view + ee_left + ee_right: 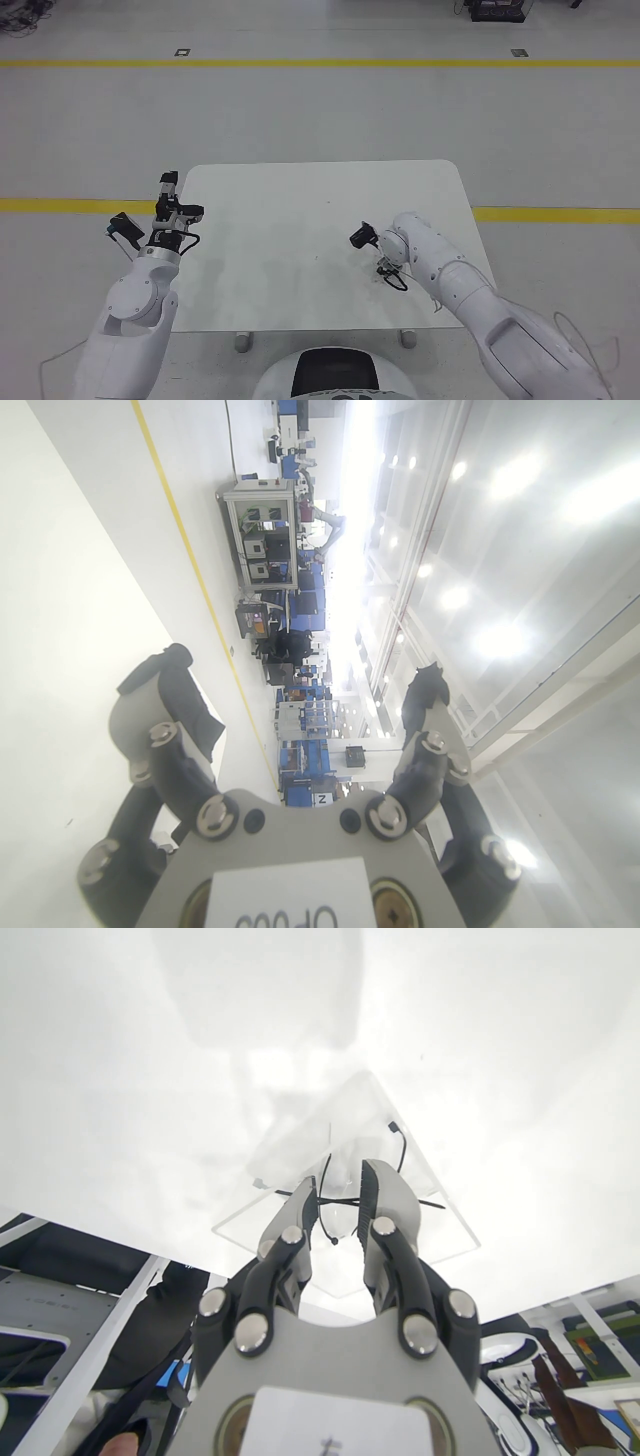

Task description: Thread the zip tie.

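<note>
Several black zip ties (400,1155) lie crossed on a clear flat tray (452,1230) on the white table (300,250). My right gripper (340,1185) is closing just above them. Its fingers (372,1193) straddle the straight tie where it crosses a curved one. In the top view the right gripper (385,268) points down at the ties (397,281) near the table's right front part. My left gripper (300,665) is open with nothing in it, tilted up toward the room. From above, the left gripper (180,205) hangs at the table's left edge.
The table's front edge (150,1253) runs close behind the tray. Around the table is grey floor with yellow lines (320,63).
</note>
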`<state>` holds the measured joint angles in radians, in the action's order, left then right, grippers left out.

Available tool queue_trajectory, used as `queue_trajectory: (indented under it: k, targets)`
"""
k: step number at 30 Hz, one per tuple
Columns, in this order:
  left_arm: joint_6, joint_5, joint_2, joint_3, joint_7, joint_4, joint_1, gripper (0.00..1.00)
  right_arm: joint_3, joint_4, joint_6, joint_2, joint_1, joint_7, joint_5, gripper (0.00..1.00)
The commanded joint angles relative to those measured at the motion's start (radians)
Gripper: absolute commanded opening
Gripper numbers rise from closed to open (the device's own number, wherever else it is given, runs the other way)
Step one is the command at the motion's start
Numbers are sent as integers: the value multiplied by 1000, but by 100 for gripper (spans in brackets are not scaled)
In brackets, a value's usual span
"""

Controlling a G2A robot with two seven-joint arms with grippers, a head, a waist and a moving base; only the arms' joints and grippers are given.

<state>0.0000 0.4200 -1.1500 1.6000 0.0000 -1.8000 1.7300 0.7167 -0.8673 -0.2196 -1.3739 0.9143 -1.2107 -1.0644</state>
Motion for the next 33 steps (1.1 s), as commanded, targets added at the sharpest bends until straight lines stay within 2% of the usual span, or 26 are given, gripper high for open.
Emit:
queue_trajectory:
  k: [1,5,9,12,22,33]
  targets:
    - [0,0,0,0,0,0,0,100,0,4,2,-2,-2,7,3,16]
    - [0,0,0,0,0,0,0,100,5,4,-6,-2,-4,18,10,19]
    - [0,0,0,0,0,0,0,100,18,-8,-30,4,-2,19,17,29]
    - [0,0,0,0,0,0,0,100,29,-12,-42,10,-1,14,18,33]
    - [0,0,0,0,0,0,0,100,32,-12,-72,16,-6,-17,17,38]
    - [0,0,0,0,0,0,0,100,-3,25,-72,-2,-23,-30,16,38]
